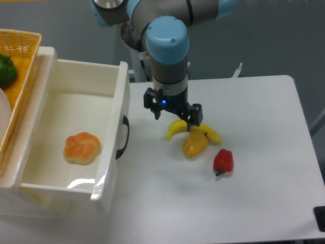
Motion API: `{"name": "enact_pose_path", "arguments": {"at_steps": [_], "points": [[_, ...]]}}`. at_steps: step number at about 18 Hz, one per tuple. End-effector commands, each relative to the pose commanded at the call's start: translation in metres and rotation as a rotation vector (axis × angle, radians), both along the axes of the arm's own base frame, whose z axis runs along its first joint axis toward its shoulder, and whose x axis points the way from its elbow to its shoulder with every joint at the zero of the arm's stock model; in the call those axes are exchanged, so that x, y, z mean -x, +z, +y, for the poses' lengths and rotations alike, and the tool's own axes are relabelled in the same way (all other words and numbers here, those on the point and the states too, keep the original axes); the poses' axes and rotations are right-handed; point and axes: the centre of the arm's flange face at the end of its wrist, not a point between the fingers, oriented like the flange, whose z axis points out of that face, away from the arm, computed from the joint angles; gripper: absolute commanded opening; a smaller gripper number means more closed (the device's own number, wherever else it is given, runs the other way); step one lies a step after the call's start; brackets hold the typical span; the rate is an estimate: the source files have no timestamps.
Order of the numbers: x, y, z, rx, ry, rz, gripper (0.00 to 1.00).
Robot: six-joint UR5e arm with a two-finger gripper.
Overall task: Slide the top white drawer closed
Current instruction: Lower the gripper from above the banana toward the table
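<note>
The top white drawer stands pulled out to the right from the cabinet at the left. Its front panel carries a black curved handle. An orange bread roll lies inside it. My gripper points down over the table, a short way right of the drawer front and apart from it. Its black fingers are spread and hold nothing. It hovers over the left end of a banana.
A yellow pepper and a red pepper lie on the white table right of the gripper. A woven yellow basket holding a green pepper sits on the cabinet at the far left.
</note>
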Motion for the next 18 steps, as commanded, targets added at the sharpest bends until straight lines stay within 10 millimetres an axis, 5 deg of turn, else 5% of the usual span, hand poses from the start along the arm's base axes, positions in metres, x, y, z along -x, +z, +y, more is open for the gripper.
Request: {"name": "enact_pose_path", "arguments": {"at_steps": [5, 18], "points": [[0.006, -0.003, -0.002, -0.006, 0.015, 0.001, 1.0], [0.003, -0.05, 0.003, 0.04, 0.099, -0.052, 1.0]]}}
